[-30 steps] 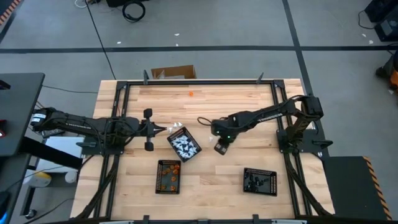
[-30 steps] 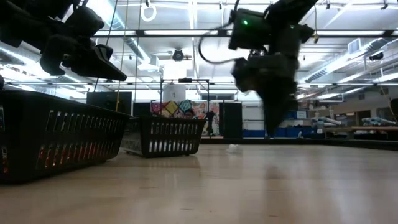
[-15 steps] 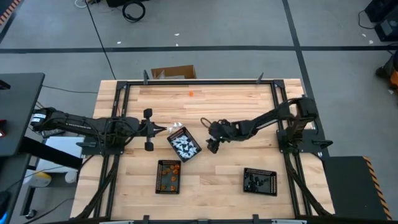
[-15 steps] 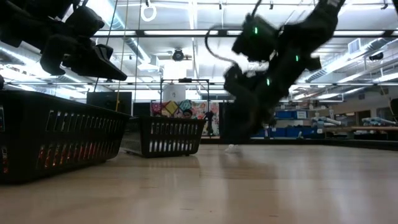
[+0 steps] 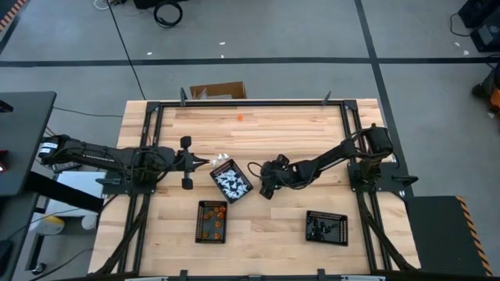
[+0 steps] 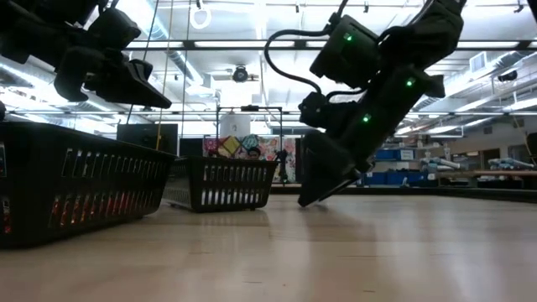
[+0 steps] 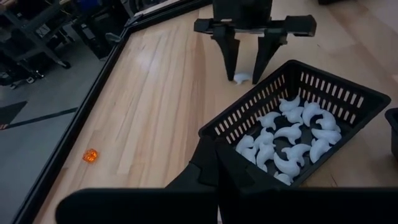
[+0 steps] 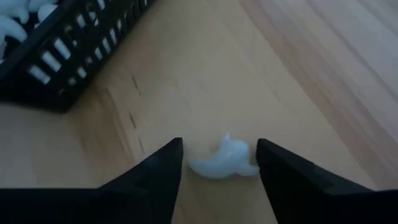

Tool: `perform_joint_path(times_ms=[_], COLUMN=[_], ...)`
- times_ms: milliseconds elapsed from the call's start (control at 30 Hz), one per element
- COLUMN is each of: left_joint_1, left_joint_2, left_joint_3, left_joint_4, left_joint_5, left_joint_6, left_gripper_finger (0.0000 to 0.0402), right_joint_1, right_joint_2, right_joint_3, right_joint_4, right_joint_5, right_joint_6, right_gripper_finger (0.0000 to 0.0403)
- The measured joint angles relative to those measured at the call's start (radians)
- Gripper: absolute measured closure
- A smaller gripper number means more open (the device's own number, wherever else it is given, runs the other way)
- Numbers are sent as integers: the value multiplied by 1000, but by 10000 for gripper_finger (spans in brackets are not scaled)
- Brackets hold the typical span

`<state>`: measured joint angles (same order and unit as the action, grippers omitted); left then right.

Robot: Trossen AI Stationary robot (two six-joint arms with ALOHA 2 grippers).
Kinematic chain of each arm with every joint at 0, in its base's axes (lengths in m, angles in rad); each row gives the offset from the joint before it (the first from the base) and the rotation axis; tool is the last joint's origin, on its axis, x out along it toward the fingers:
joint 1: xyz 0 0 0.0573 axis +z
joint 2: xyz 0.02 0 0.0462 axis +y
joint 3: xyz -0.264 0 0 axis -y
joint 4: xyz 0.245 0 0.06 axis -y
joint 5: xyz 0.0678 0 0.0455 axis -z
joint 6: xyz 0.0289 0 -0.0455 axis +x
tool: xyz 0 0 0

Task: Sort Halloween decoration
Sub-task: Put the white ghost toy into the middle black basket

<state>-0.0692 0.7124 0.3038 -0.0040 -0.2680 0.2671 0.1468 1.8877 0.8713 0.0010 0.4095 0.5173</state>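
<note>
Bare table flanks the white piece; the tray crowds one side.

Pale wood table, slotted black plastic tray, glossy white piece

Pale striped wood worktop framed in black. At centre, a black slotted tray of white pieces; lower left, a black tray of orange bits; lower right, a black tray with black contents. One orange piece lies near the top — one white piece between the right end effector's black fingers. Both arms are dark, the right showing green lights.
</note>
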Motion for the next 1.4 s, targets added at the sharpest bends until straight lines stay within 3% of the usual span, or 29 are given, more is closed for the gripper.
perform_joint_path(times_ms=[433, 967, 1267, 1400], left_joint_1=[0, 0, 0, 0], left_joint_2=[0, 0, 0, 0], left_joint_3=[0, 0, 0, 0], left_joint_4=[-6, -6, 2, 7], left_joint_5=[0, -1, -4, -7], left_joint_6=[-2, -2, -1, -7], left_gripper_finger=[402, 402, 402, 402], right_joint_1=[13, 17, 36, 3], right_joint_2=[1, -128, -197, -194], right_joint_3=[-6, -11, -6, -7], right_joint_4=[-8, -23, 244, 90], right_joint_5=[32, 40, -55, -44], right_joint_6=[-3, -109, -249, -160], right_gripper_finger=[310, 395, 393, 391])
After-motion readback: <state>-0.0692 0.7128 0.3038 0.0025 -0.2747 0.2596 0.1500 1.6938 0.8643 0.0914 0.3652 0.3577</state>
